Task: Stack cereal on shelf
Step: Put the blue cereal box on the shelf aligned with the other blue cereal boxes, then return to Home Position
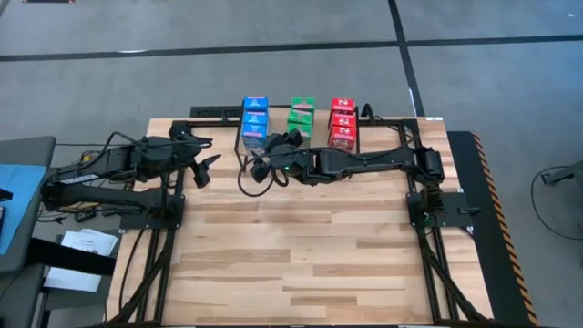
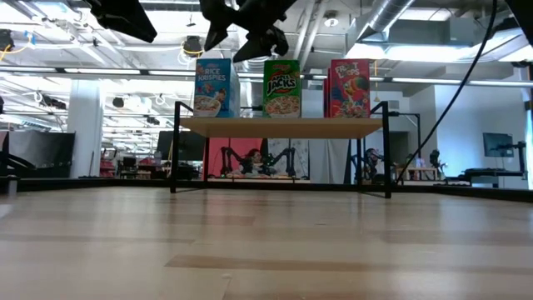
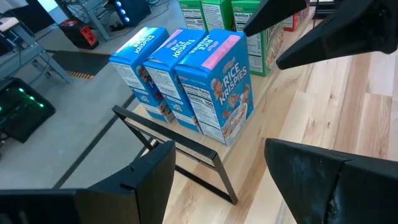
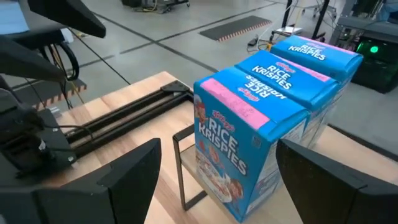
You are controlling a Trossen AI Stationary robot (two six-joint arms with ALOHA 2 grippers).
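— Where are we seeing the cereal?
— Standing in three rows on the shelf.
— Grippers?
— We're seeing the right gripper and left gripper hovering spread, empty.

shelf on table | carries blue, green, red cereal boxes

Grey floor, white columns, ceiling pipes
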